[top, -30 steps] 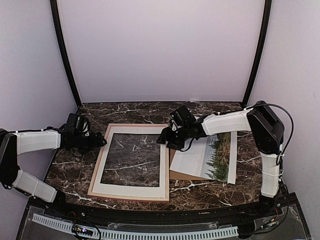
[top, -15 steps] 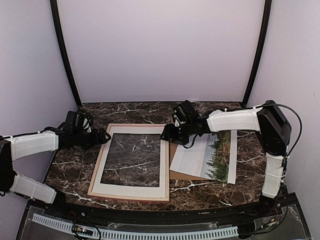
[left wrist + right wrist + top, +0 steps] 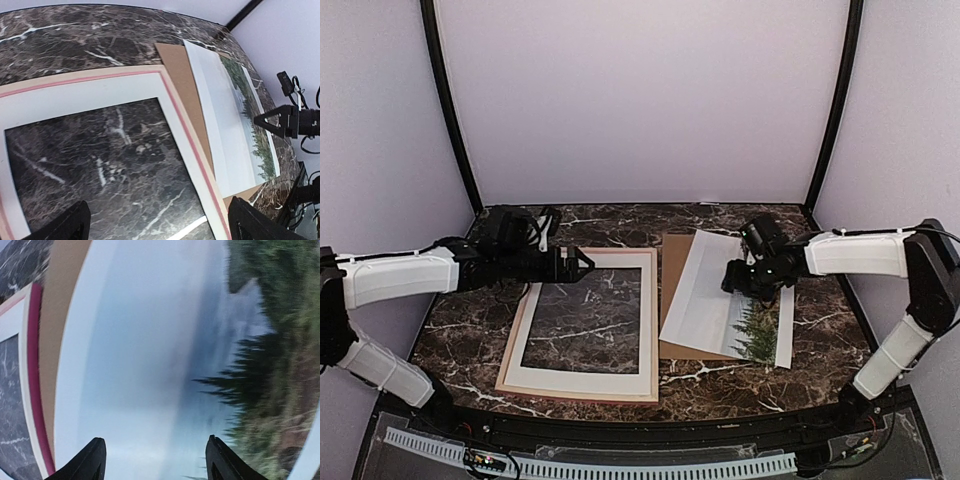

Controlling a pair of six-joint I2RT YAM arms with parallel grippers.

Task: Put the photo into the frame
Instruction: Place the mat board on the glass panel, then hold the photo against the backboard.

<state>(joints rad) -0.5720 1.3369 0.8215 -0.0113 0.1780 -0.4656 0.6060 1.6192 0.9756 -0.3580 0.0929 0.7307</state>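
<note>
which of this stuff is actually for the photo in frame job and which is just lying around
For the job: photo, pink-red frame.
Also for the job: white mat on the frame, brown backing board under the photo.

left arm: white shells, black joints | right arm: white shells, black elbow | fingers: black, tapered
</note>
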